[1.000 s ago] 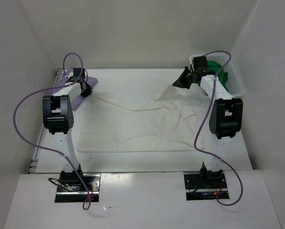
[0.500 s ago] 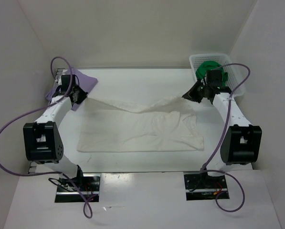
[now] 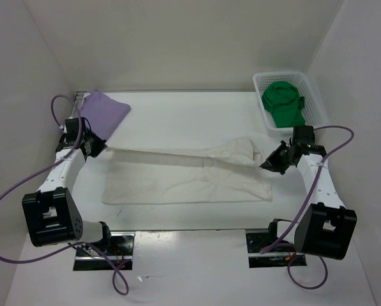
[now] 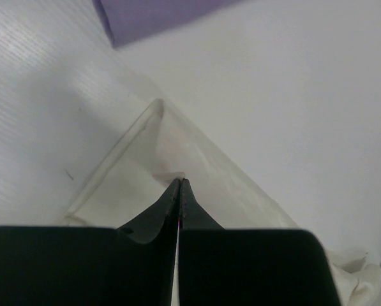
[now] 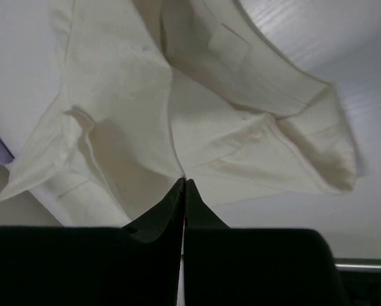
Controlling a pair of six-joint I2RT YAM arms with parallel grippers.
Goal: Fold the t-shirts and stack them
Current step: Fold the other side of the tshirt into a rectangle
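The cream t-shirt (image 3: 190,182) lies spread across the middle of the table, its far edge lifted and pulled taut between both arms. My left gripper (image 3: 96,148) is shut on the cream shirt's left corner (image 4: 171,167). My right gripper (image 3: 267,164) is shut on the shirt's right side (image 5: 177,127), where a sleeve bunches. The lavender t-shirt (image 3: 104,111) lies folded at the far left corner; a strip of it (image 4: 158,16) shows in the left wrist view. The green t-shirt (image 3: 284,105) sits crumpled in the basket.
A white mesh basket (image 3: 318,102) stands at the far right corner of the table. White walls close in the table on the left, back and right. Purple cables loop off both arms beyond the table's sides.
Both grippers have drawn toward the near side and outward, carrying the cream shirt's far edge over the rest of it. The lavender shirt and the green shirt are now uncovered.
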